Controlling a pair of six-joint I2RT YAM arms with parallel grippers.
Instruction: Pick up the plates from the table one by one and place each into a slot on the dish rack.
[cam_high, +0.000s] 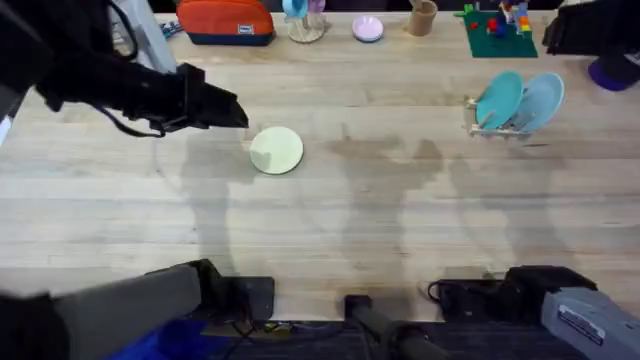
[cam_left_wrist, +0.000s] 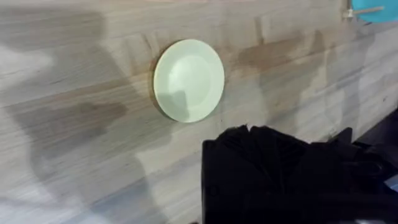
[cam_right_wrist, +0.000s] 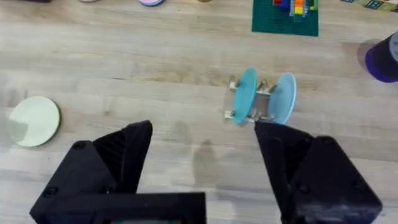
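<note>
Hovering beside the cream-yellow plate (cam_high: 276, 151), the left tool (cam_high: 238, 113) is sitting just off its rim; its jaws are standing shut. The plate is lying flat on the counter (cam_high: 380, 220), well apart from the dish rack (cam_high: 492, 122), where the teal plate (cam_high: 498, 99) and light blue plate (cam_high: 540, 100) are already standing. The right tool (cam_right_wrist: 202, 155) is gaping wide, empty. Judgement: the flat plate is offering only its edge, so the left tool should be pinching the rim, lifting it clear, then tipping it upright over a free slot.
</note>
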